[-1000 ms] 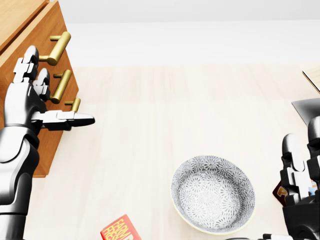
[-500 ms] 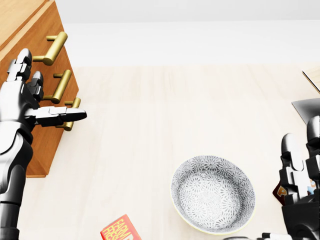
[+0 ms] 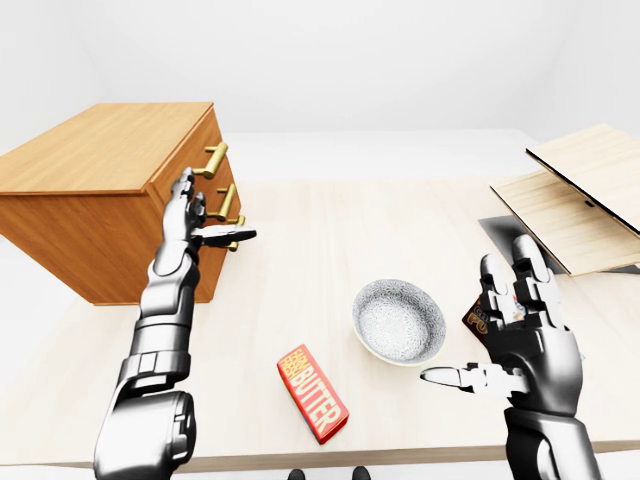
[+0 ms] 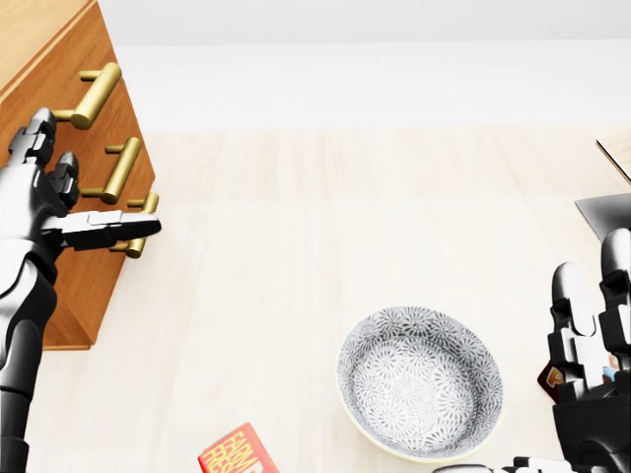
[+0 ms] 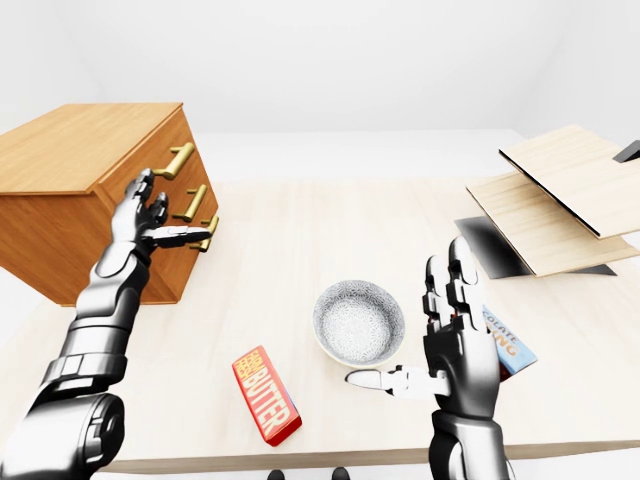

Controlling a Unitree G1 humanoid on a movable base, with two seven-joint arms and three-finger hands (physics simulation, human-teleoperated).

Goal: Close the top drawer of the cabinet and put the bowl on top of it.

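Black and white segmented arms, left hand (image 3: 186, 218), right hand (image 3: 525, 335)

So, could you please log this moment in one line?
left hand: open, by brass handles of wooden cabinet | right hand: open, beside grey patterned bowl on table | top drawer: looks flush

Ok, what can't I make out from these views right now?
- Top drawer: the head view's top edge cuts the cabinet; the eye views show its front too slanted to judge a gap.
- Left hand: its palm hides any contact with the cabinet front.
- Packet: the right hand covers most of it in the left-eye view.
- Butter box: cut by the head view's bottom edge.
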